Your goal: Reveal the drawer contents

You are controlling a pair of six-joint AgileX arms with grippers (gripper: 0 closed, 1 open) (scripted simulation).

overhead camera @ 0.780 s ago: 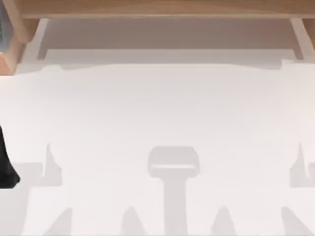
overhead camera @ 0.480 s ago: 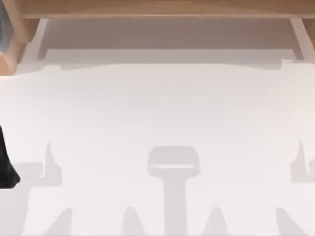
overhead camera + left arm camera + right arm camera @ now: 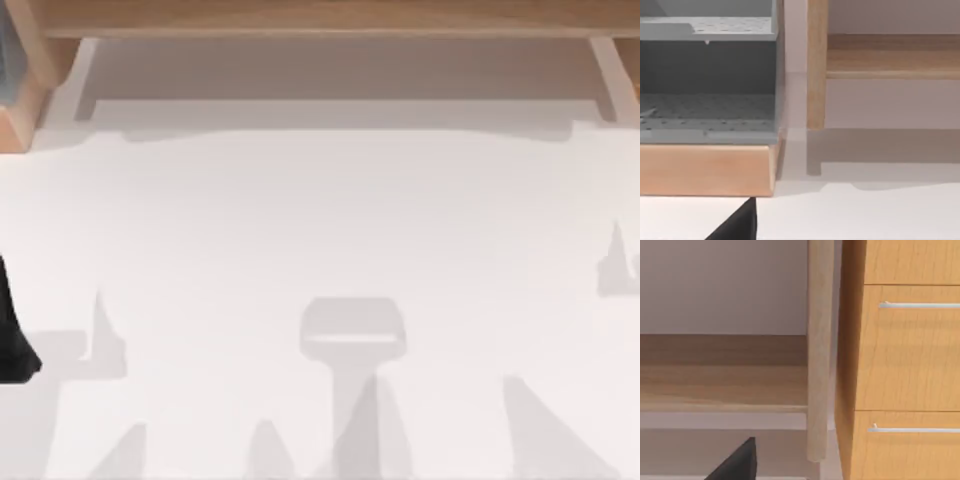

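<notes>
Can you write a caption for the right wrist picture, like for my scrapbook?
Right wrist camera faces a wooden drawer unit: two shut drawers with silver handles, beside a pale post.

A dark, black part of my left AgileX arm (image 3: 12, 330) shows at the top view's left edge, low on that side, as a tapering shape cut off by the border. In the left wrist view a black wedge-shaped tip of the left gripper (image 3: 737, 225) juts up from the lower border, pointing upward. In the right wrist view a matching black wedge-shaped tip of the right gripper (image 3: 737, 464) shows at the lower border, likewise pointing upward.
</notes>
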